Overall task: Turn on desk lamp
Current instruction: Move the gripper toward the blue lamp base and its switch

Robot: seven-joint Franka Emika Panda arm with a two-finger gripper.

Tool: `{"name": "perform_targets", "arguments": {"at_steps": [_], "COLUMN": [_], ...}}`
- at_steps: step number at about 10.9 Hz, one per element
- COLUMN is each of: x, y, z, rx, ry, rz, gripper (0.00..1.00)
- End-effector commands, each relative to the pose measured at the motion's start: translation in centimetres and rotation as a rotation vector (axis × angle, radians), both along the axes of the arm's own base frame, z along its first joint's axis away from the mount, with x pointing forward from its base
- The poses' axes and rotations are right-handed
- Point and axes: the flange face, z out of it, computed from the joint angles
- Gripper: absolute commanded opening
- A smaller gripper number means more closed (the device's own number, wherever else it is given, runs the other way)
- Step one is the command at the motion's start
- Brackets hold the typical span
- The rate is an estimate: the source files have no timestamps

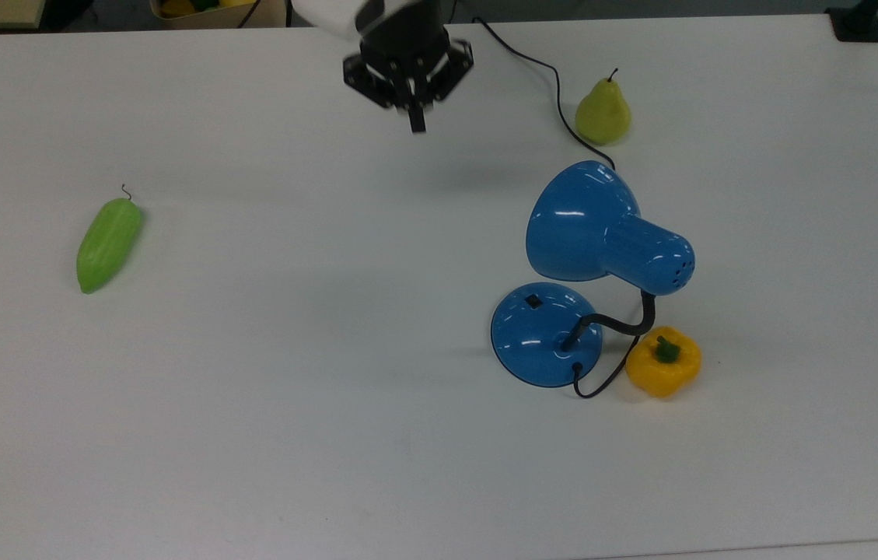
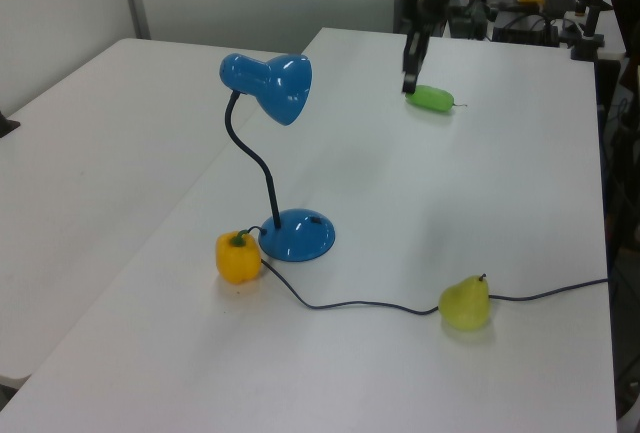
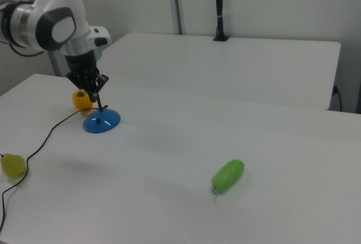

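- Closed and empty, the gripper (image 1: 417,124) is seen above the table (image 1: 330,404) near the top view's upper edge.
- Left to right in the top view are found a green cucumber (image 1: 108,244), the desk lamp (image 1: 563,311), a pear (image 1: 603,113) and a yellow pepper (image 1: 663,362) beside the lamp's base.

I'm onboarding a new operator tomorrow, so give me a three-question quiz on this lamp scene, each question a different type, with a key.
1. True or false: the gripper is touching the desk lamp.
2. Multiple choice: which item sits beside the lamp's base, near its gooseneck? A) pear B) yellow bell pepper C) green cucumber
3. Fill in: the lamp's black cord runs across the table past the ____.

Key
1. False; it hangs over bare table, apart from the lamp.
2. B
3. pear
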Motion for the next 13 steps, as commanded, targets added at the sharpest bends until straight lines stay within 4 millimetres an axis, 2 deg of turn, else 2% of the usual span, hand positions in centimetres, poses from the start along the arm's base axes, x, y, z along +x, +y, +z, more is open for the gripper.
{"name": "perform_targets", "arguments": {"at_steps": [1,4,9,12,13], "x": [2.0,3.4,4.5,5.3,5.4], "y": [2.7,4.9,9.4,10.7,11.4], "z": [-5.3,-8.7,-13.7,-16.1,-16.3], "rx": [0.013,0.014,0.03,0.031,0.033], "ry": [-0.057,-0.111,-0.185,-0.245,-0.273], "rz": [0.043,0.067,0.118,0.134,0.143], "gripper": [0.0,0.0,0.0,0.0,0.0]}}
